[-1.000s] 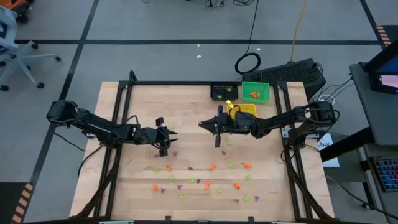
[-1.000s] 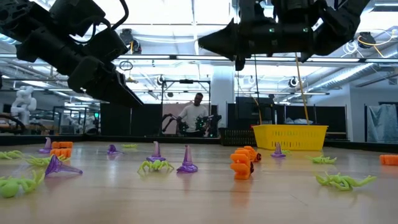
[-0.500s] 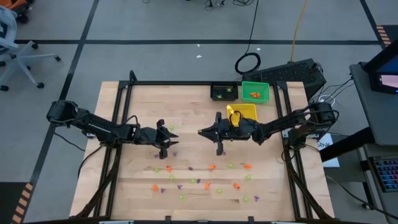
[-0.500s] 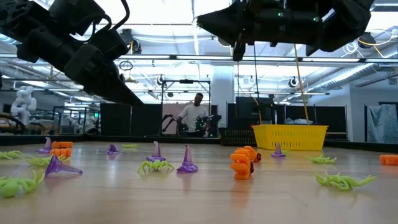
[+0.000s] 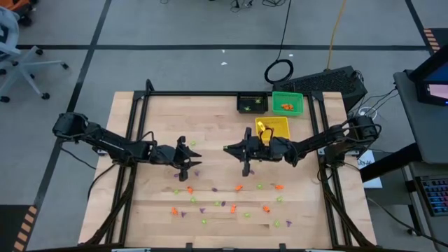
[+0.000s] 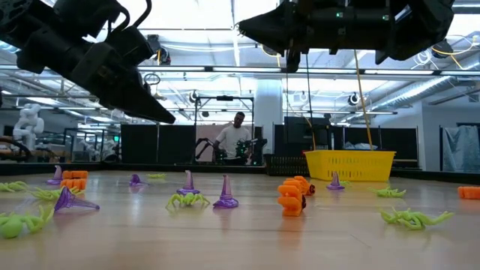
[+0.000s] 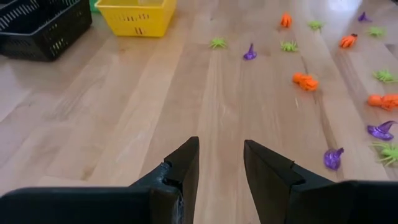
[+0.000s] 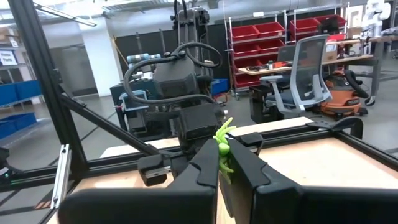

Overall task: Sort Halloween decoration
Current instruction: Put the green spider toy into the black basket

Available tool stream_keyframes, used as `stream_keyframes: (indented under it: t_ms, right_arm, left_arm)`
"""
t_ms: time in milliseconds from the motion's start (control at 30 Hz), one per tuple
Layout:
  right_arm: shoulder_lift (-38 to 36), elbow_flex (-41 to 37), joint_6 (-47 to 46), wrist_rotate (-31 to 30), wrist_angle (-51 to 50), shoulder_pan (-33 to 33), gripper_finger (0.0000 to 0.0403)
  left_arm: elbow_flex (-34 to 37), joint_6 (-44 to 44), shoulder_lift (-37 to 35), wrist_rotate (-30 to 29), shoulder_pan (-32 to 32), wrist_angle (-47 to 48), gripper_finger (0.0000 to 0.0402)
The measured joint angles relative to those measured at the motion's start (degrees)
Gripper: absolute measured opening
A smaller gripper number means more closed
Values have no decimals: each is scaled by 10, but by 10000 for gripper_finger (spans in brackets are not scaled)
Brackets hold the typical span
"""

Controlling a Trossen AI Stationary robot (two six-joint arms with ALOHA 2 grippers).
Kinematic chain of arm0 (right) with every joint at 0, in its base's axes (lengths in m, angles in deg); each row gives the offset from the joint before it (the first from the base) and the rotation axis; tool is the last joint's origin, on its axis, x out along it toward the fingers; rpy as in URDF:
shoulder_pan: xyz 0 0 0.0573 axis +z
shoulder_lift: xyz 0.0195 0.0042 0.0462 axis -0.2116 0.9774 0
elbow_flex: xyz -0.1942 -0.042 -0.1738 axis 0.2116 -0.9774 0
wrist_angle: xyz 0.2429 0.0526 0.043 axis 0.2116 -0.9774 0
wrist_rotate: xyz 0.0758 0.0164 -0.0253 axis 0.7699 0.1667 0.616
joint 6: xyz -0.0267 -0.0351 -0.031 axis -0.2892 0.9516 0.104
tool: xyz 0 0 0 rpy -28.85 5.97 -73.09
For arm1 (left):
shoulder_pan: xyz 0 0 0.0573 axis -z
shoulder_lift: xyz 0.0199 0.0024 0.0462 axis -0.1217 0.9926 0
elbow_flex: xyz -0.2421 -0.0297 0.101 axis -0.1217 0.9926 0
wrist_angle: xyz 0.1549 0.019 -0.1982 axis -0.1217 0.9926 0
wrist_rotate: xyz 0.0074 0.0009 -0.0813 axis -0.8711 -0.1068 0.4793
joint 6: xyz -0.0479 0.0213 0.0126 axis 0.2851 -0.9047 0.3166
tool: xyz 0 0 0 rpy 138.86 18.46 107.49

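The Halloween decoration lies scattered over the near half of the table: small orange (image 5: 239,187), purple (image 5: 215,189) and light-green (image 5: 260,186) trinkets, seen close in the low view as a purple hat (image 6: 225,193) and an orange piece (image 6: 291,199). My right gripper (image 5: 226,148) hangs high over the table's middle, shut on a light-green spider (image 8: 222,142). My left gripper (image 5: 195,157) (image 7: 221,163) hovers open left of centre, tilted down over bare wood, with nothing between its fingers. My right gripper pinches the light-green spider's body (image 8: 221,151) between its two fingertips. The spider's legs (image 8: 224,128) stick up above the fingers. The fingers lie about level and point toward the table's left. The spider is lifted well clear of the table.
Three square bins stand at the far right: black (image 5: 252,103), green (image 5: 288,103) holding orange pieces, and yellow (image 5: 274,127) just behind my right arm. A dark frame rims the table. A person (image 6: 236,139) is in the room beyond the far edge.
My right gripper has swung a little toward the table's near edge and risen slightly, still shut on the green spider. My left gripper has rolled a little at the wrist while staying in place.
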Motion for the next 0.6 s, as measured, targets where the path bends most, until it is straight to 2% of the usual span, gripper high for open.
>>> stream_keyframes:
  t_ms: [233, 600]
  right_arm:
    - [0, 0, 3, 2, 0, 2, 4]
    - [0, 0, 88, 7, -5, 5, 4]
  left_arm:
    - [0, 3, 0, 0, 0, -4, 128]
    - [0, 3, 0, -1, 0, -4, 128]
